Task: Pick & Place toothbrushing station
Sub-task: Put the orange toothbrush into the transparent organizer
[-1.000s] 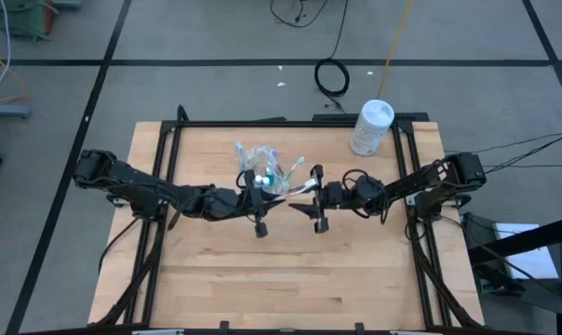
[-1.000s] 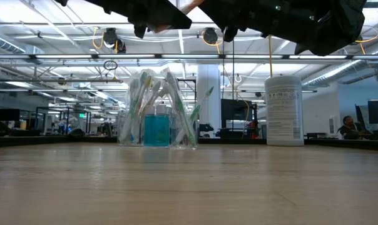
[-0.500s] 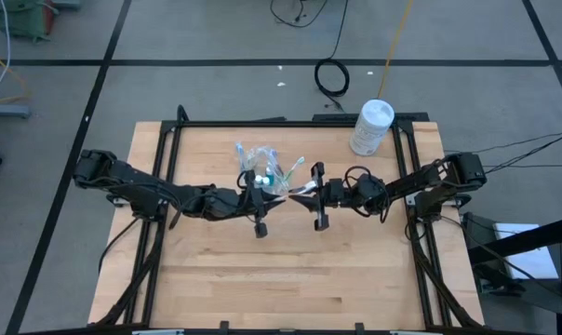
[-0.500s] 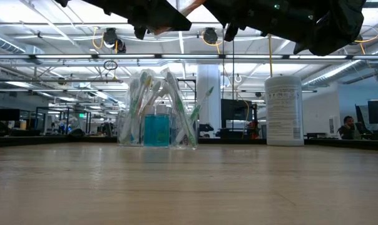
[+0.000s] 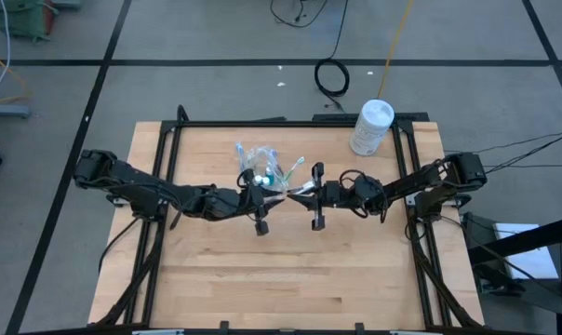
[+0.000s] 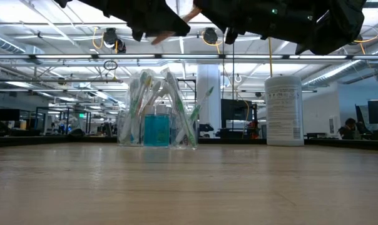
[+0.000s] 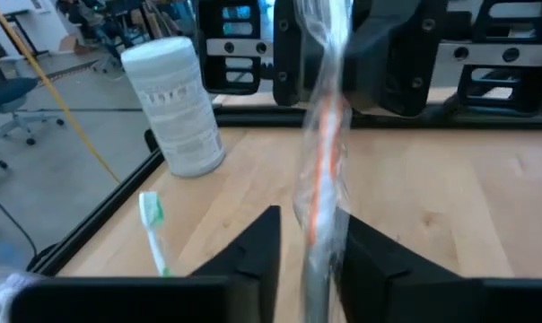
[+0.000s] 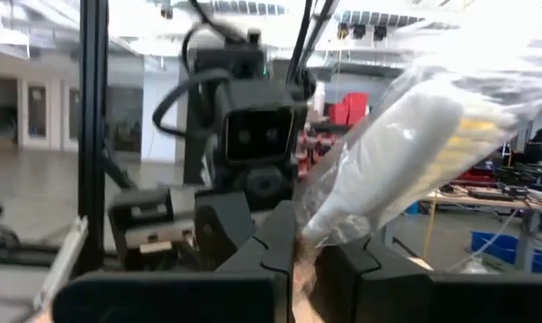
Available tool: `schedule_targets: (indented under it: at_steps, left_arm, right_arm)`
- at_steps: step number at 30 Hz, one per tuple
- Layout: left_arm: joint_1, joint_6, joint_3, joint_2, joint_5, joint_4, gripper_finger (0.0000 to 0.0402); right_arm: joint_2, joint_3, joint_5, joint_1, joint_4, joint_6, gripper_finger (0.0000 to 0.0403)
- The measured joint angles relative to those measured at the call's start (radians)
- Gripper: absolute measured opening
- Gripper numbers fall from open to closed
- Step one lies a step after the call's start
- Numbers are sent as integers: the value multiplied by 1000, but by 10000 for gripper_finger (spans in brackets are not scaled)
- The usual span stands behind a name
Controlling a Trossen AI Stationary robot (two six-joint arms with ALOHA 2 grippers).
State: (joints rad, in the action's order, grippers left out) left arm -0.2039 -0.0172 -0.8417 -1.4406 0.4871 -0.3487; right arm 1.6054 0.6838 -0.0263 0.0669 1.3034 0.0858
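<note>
The clear cup (image 5: 260,167) with several toothbrushes and a blue tube stands on its base on the table, also in the low view (image 6: 156,119). Just in front of it, high over the table, my two grippers meet tip to tip. Between them hangs one toothbrush in a clear wrapper (image 7: 320,170), white with an orange stripe. My right gripper (image 5: 298,193) is shut on it. My left gripper (image 5: 274,197) is open; its fingers (image 7: 257,260) stand on either side of the brush's handle end, and whether one touches it I cannot tell. My right gripper pinches the wrapped toothbrush just behind its white head (image 8: 311,235) between its two fingers, wrapper and all. The fingers come roughly level from the table's right and lie along the brush. The brush is lifted clear of the table and reaches toward my left gripper.
A white cylindrical canister (image 5: 371,127) stands upright at the table's far right corner. A black frame (image 5: 174,140) runs along the table's edges. The near half of the wooden top (image 5: 290,279) is bare.
My right gripper has shut on the wrapped toothbrush, its fingers having stood wide apart a second ago. Both arms have kept their places. In the low view the brush's orange end has tipped a little.
</note>
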Motion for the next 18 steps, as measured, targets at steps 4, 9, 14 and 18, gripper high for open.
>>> schedule_targets:
  at_steps: [4, 9, 14, 18]
  left_arm:
    - [1, 25, 0, 0, 7, 37, 134]
    - [1, 42, 0, 0, 19, 58, 177]
    - [7, 73, -1, 0, 15, 60, 192]
    - [17, 77, -1, 0, 12, 61, 192]
  right_arm:
    - [1, 0, -39, -1, -66, 36, 15]
    - [-47, 23, -146, -1, -272, 62, 15]
    - [-148, 157, -188, -2, -715, 7, 15]
    - [-166, 274, -255, -10, -965, -40, 15]
